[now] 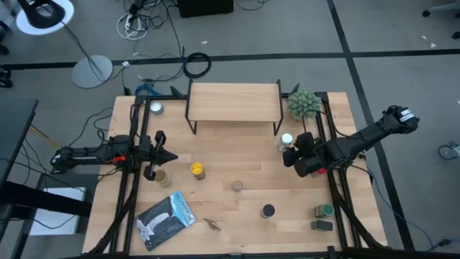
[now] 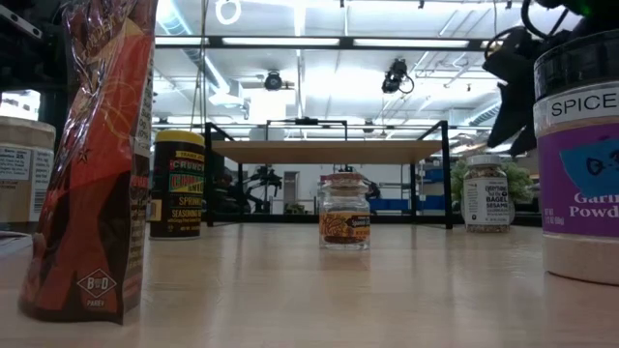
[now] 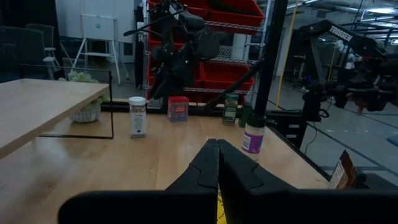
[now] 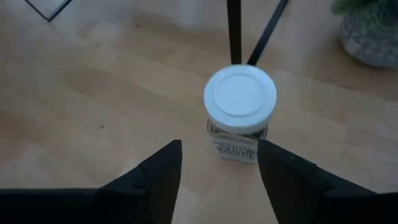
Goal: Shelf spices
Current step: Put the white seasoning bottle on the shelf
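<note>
Two jaws of right gripper [image 4: 219,165] spread apart | white-capped bottle [image 4: 240,112] upright just beyond, untouched

Potted plant [image 1: 304,104]; flat pkt [image 1: 166,219], maybe seasoning

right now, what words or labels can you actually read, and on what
"SPICE" and "Gar... Powd...", cut off: purple-label jar, low view
"BAGEL", partly: white-capped bottle
"B&D": red packet
"SEASONING", fine print blurred: yellow jar
"TROSSEN": another arm in the background, left wrist view
Small glass jar, left-edge jar and the bottle label in the right wrist view: too blurred to read
</note>
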Robot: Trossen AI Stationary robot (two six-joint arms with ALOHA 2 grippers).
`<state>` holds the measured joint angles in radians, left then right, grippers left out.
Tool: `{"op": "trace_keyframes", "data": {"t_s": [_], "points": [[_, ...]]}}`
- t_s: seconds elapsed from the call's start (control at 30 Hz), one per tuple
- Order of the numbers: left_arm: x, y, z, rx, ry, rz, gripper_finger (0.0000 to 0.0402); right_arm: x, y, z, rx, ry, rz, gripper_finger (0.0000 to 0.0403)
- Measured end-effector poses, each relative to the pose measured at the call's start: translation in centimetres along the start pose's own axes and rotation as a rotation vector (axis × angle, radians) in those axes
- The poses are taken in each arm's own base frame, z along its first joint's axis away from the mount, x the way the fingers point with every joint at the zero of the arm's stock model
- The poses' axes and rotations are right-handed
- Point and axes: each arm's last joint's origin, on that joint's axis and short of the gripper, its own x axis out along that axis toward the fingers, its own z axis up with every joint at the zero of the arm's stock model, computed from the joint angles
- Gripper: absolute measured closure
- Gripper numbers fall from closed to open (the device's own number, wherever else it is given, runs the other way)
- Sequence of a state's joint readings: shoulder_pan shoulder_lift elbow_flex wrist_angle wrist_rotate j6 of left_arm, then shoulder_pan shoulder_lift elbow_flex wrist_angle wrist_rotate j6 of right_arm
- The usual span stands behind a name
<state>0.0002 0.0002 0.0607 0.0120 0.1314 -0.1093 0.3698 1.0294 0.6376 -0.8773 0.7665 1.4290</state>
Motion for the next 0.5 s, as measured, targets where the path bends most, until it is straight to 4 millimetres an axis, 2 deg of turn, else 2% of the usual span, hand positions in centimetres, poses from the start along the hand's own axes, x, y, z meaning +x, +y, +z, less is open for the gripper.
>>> {"op": "trace_keyframes", "data": {"t_s": [0.17,0.5], "points": [[0.0,0.0,0.0,0.000,0.000,0.000,0.0394,0.7,-0.3,0.7,0.020,-0.013,-0.044,0.0174],[0.0,0.0,0.0,0.000,0.000,0.000,0.0394,2.2,0.2,1.6,-0.017,-0.002,-0.068,0.0184]]}}
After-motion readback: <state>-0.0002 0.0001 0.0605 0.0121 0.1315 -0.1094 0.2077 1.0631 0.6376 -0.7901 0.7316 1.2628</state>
